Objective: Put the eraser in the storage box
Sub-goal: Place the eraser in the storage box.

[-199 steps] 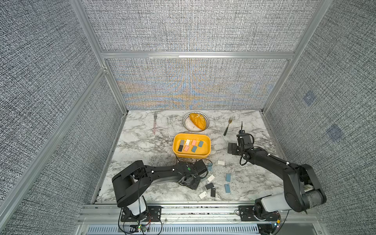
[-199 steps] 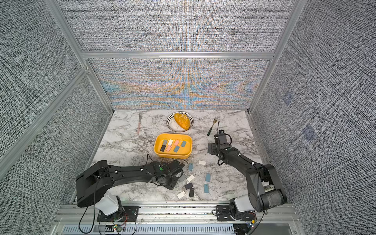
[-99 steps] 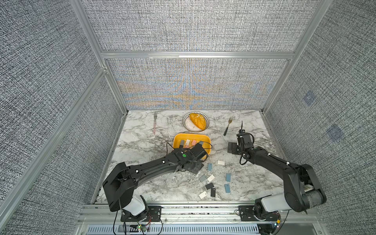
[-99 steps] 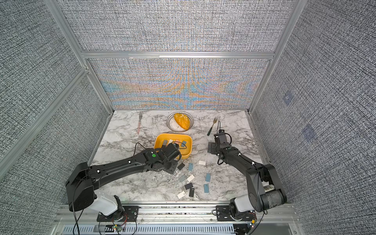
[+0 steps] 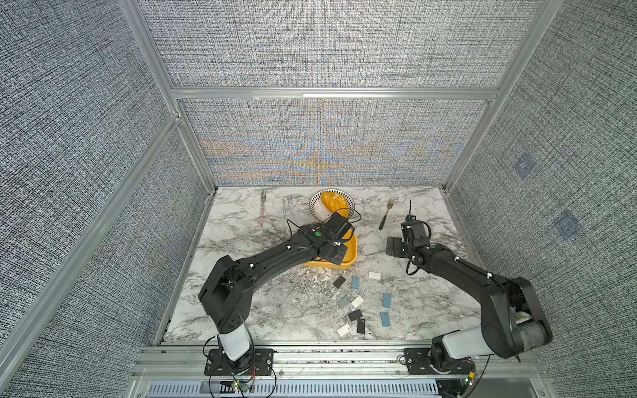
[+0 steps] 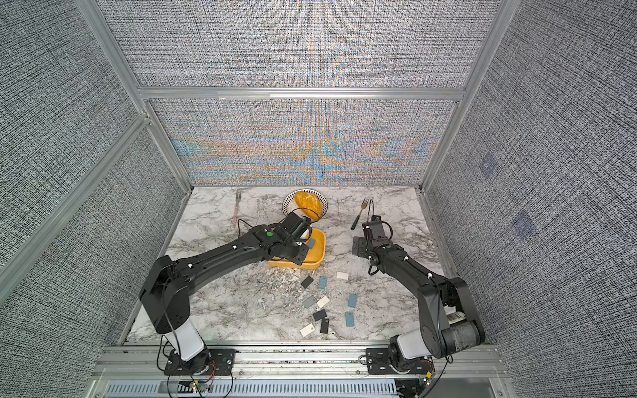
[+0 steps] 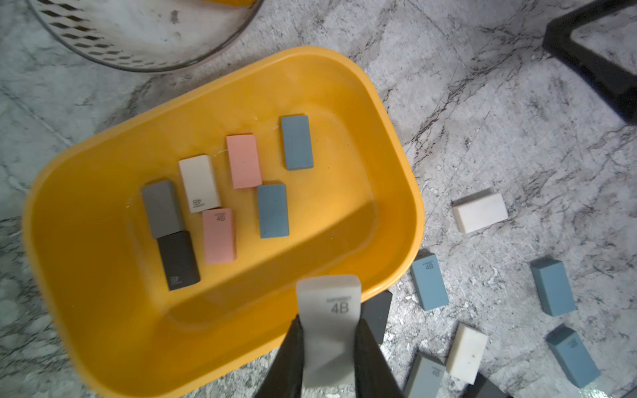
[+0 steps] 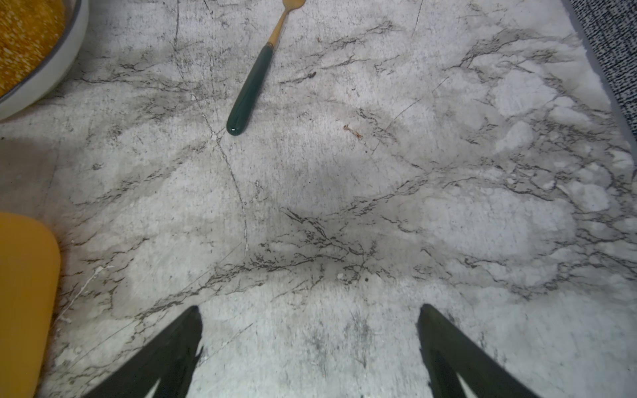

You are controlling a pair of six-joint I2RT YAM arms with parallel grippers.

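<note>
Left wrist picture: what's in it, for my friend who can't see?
The left arm's black jaws pinch a pale grey rectangular eraser marked 4B above the edge of a shallow yellow plastic storage box. Seven pink, blue, white, grey and black erasers lie inside; more blue and white ones dot the marble table beside it.

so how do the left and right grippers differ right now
The left gripper is shut on a pale grey eraser marked 4B; the right gripper is open and empty. The left gripper hangs above the yellow storage box; the right gripper is over the marble table beside it. Both have black fingers.
</note>
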